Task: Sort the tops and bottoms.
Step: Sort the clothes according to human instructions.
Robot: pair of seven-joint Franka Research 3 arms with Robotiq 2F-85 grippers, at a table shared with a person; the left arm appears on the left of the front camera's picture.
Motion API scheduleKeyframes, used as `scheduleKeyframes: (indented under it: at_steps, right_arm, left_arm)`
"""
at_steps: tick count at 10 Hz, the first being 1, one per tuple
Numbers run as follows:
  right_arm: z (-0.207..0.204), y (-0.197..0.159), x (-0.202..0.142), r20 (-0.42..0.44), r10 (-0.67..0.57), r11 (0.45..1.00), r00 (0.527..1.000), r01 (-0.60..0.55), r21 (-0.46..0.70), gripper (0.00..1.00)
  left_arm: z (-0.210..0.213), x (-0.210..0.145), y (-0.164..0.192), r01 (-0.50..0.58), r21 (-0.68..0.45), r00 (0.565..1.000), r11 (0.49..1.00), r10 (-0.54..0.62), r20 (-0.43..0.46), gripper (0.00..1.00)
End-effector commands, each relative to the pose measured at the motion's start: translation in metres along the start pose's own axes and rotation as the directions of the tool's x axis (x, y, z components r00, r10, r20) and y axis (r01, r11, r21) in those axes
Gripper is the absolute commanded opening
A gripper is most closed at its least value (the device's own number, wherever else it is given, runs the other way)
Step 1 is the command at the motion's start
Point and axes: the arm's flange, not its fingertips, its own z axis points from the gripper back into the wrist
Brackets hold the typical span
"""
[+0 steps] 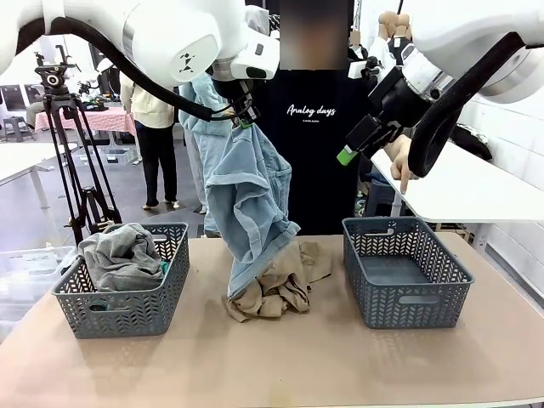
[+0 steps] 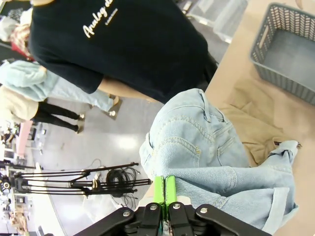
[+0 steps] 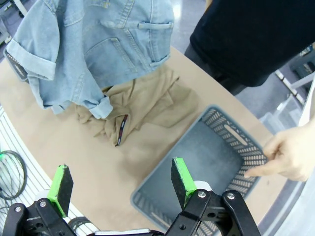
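Tan surface (image 1: 272, 365), centre: left fingers (image 2: 164, 189) clamped on the denim shorts (image 1: 251, 195), which hang long axis vertical, hem touching the khaki top (image 1: 280, 289). Empty right basket (image 1: 408, 313) sits to the shorts' right, below the spread, empty right fingers (image 1: 345, 156); probably the drop target.

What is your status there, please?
Left gripper shut on denim shorts, hanging over tan garment. Right gripper open above right basket. Person's hand by that basket.
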Motion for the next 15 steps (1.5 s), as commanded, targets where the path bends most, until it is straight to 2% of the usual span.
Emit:
scheduleKeyframes:
  at_steps: [1,3,4,7,9,11,13,15]
  right_arm:
    - [0.000,0.001,-0.002,-0.015,0.000,1.000,1.000,0.000,-0.014,1.00]
    - [0.000,0.000,0.000,0.000,0.000,1.000,1.000,0.000,0.000,1.00]
    - [0.018,0.002,-0.004,-0.013,-0.005,1.000,1.000,0.005,-0.012,1.00]
    - [0.101,-0.016,-0.036,0.090,-0.078,0.994,0.993,0.085,-0.072,1.00]
    - [0.142,-0.022,-0.060,0.099,-0.080,0.994,0.992,0.086,-0.064,1.00]
    - [0.172,-0.030,-0.082,0.164,-0.096,0.992,0.982,0.108,-0.069,1.00]
    - [0.178,-0.042,-0.099,0.201,-0.153,0.985,0.968,0.165,-0.043,1.00]
    - [0.167,-0.050,-0.105,0.251,-0.194,0.981,0.948,0.190,0.041,1.00]
  left_arm:
    - [0.006,0.000,0.004,0.014,-0.005,1.000,1.000,-0.014,0.004,0.00]
    - [0.006,0.000,0.004,0.014,-0.005,1.000,1.000,-0.014,0.004,0.00]
    - [0.006,0.000,0.004,0.014,-0.005,1.000,1.000,-0.014,0.004,0.00]
    - [0.006,0.000,0.004,0.014,-0.005,1.000,1.000,-0.014,0.004,0.00]
    - [0.006,0.000,0.004,0.014,-0.005,1.000,1.000,-0.014,0.004,0.00]
    - [0.006,0.000,0.004,0.014,-0.005,1.000,1.000,-0.014,0.004,0.00]
    - [0.006,0.000,0.004,0.014,-0.005,1.000,1.000,-0.014,0.004,0.00]
    - [0.006,0.000,0.004,0.014,-0.005,1.000,1.000,-0.014,0.004,0.00]
